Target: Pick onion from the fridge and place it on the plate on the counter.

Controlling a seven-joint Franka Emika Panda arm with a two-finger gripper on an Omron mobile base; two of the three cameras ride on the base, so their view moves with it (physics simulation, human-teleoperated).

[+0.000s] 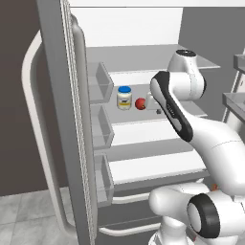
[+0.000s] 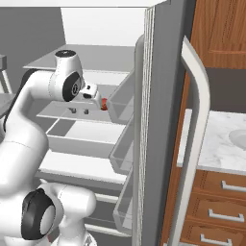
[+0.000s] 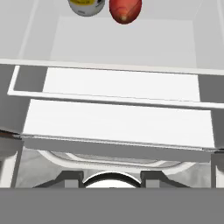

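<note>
While the tool (image 1: 154, 106) hovers — grip state unclear — the onion (image 1: 140, 104) sits just beside it, apart.

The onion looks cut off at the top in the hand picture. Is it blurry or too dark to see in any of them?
Hand view: the onion is sharp and evenly lit, just cropped by the top edge beside the jar. Left base view: the onion is small but clear, with no glare. Right base view: only a red sliver of it peeks past the gripper.

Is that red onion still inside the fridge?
Yes, inside: the onion sits on a fridge shelf beside the blue-lidded jar.
</note>
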